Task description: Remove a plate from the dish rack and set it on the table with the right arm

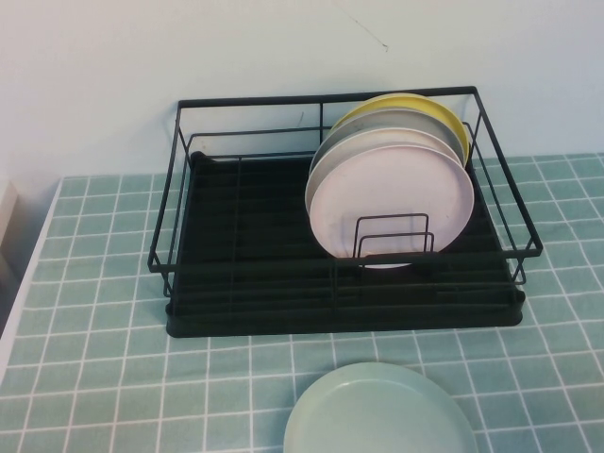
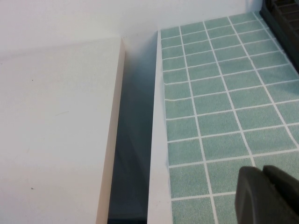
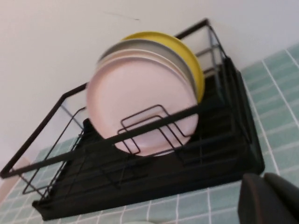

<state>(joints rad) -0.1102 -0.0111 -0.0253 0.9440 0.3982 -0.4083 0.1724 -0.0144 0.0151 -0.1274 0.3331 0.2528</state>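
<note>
Upright in the dish rack [image 1: 340, 311], the pink plate [image 1: 392, 203] stands at the front of a leaning stack, a pale cream-pink plate, a grey plate [image 1: 373, 127] and a yellow plate [image 1: 444, 113] behind it. That rack sits toward the far edge of the table [image 1: 94, 311]; a mint-green plate [image 1: 377, 415] lies flat at the near edge. Only a dark tip of the right gripper [image 3: 268, 200] shows, facing the rack; the left gripper [image 2: 264, 196] hangs near the table's left edge; neither is spread

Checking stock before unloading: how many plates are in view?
5. Pink plate at the front of the dish rack, pale cream-pink plate and grey plate behind it, yellow plate rearmost; mint-green plate lies on the table. More may be hidden.
</note>
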